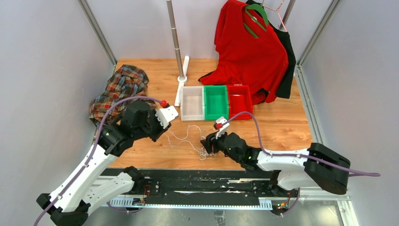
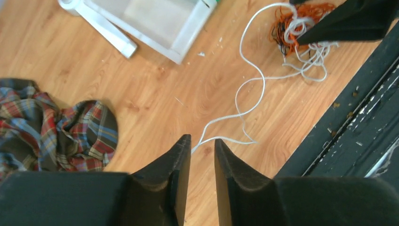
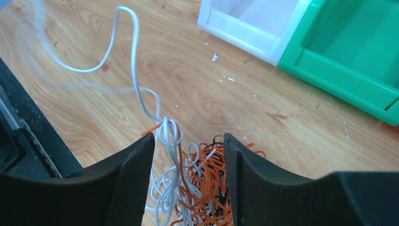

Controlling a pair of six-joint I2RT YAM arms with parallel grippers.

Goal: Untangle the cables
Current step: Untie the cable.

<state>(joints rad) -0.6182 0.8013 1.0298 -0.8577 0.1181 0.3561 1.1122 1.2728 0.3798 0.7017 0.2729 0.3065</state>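
You get no readable text, label, brand or number in any view. Nothing legible on the bins (image 1: 216,117), either arm's housing, the red shirt (image 1: 249,52) or the desk (image 1: 282,127).

The left arm (image 1: 89,165) reaches forward and inward from its base, and the left gripper (image 2: 202,141) points downward with its jaws parted by a narrow gap. The right arm (image 1: 287,162) extends low toward the left arm's side. The right gripper (image 3: 188,139) points nearly sideways with its jaws set wide apart.
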